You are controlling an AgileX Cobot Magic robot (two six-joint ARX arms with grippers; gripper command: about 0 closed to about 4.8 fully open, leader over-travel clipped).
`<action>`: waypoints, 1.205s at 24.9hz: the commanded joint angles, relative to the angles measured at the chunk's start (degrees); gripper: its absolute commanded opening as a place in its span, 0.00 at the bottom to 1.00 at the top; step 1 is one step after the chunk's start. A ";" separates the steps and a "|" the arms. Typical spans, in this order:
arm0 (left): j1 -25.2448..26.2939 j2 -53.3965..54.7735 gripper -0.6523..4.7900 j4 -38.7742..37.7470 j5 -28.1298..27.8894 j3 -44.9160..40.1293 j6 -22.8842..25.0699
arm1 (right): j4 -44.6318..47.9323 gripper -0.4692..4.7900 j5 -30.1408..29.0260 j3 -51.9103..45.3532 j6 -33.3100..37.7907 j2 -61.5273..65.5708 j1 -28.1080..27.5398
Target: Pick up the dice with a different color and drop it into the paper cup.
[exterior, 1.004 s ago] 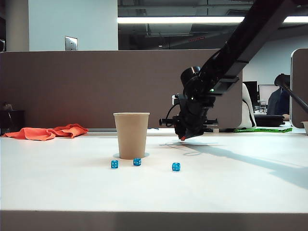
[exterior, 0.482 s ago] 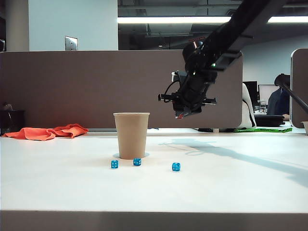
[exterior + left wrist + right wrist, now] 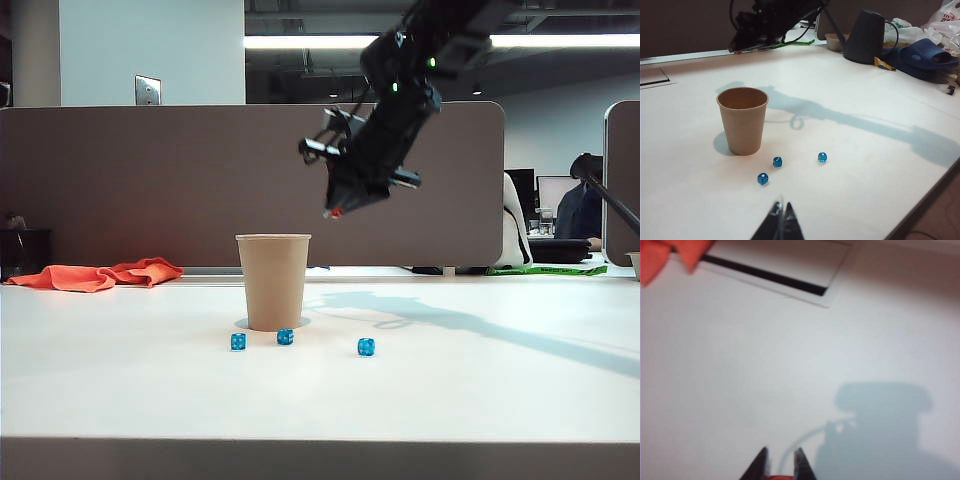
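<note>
While the left gripper [image 3: 781,225] rests pinched together near the bench's front edge, the right gripper [image 3: 338,211], clamped on the tiny translucent red die [image 3: 778,477], hangs above and just right of the tan paper cup [image 3: 273,281].

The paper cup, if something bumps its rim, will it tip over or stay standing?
The paper cup looks empty in the left wrist view, so it is probably light and apt to tip or slide. It is tall and narrows toward its base, which favours toppling. The right pincer hangs above and beside the rim, clear of it.
</note>
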 commanded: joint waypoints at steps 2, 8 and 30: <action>-0.02 0.07 0.11 0.81 0.17 0.07 0.26 | -6.49 0.18 -4.63 0.28 0.07 -3.45 1.44; -0.02 0.07 0.11 0.79 0.17 0.07 0.26 | -13.35 0.18 -9.84 0.28 0.11 -5.64 3.65; -0.02 0.07 0.11 0.85 0.26 0.07 0.22 | -17.51 0.19 -5.64 0.24 0.24 -4.44 6.95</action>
